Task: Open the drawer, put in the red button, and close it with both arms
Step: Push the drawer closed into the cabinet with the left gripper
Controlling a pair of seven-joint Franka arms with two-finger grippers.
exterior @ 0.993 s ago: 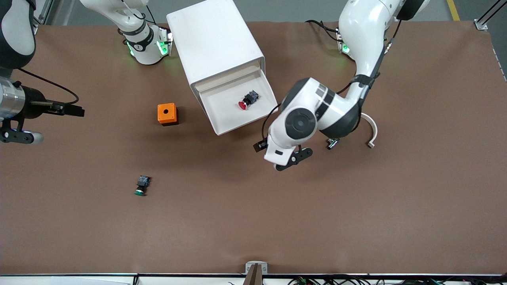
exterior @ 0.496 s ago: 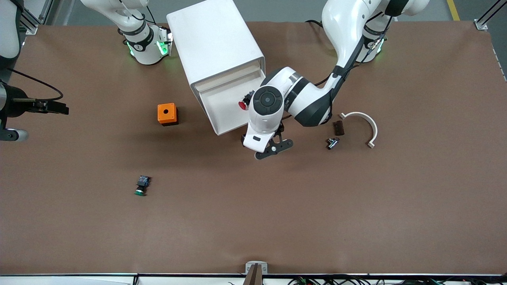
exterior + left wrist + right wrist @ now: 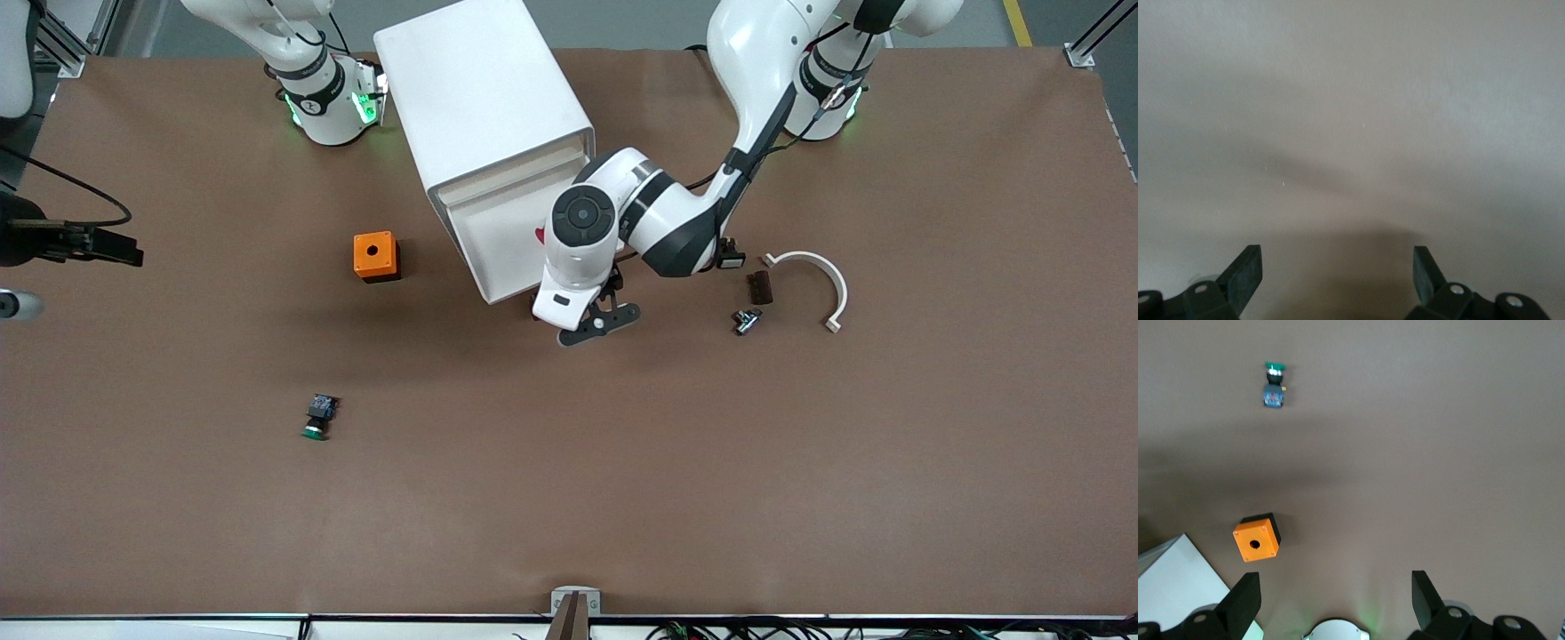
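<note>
The white cabinet (image 3: 480,98) has its drawer (image 3: 493,284) pulled open. Only a sliver of the red button (image 3: 540,234) shows in the drawer; the left arm covers the rest. My left gripper (image 3: 578,316) is at the drawer's front edge, nearer the left arm's end. It is open and empty in the left wrist view (image 3: 1338,267), where a plain pale surface fills the frame. My right gripper (image 3: 124,252) is up over the table's edge at the right arm's end. It is open and empty in the right wrist view (image 3: 1337,593).
An orange box (image 3: 375,256) stands beside the drawer toward the right arm's end; it also shows in the right wrist view (image 3: 1257,538). A green-capped button (image 3: 317,418) lies nearer the camera. A white curved piece (image 3: 837,276), a dark block (image 3: 758,286) and a small metal part (image 3: 745,320) lie toward the left arm's end.
The left arm has swung toward the drawer; its wrist now covers most of the red button and its gripper has reached the drawer front. The right gripper has drawn back toward the table's edge.
</note>
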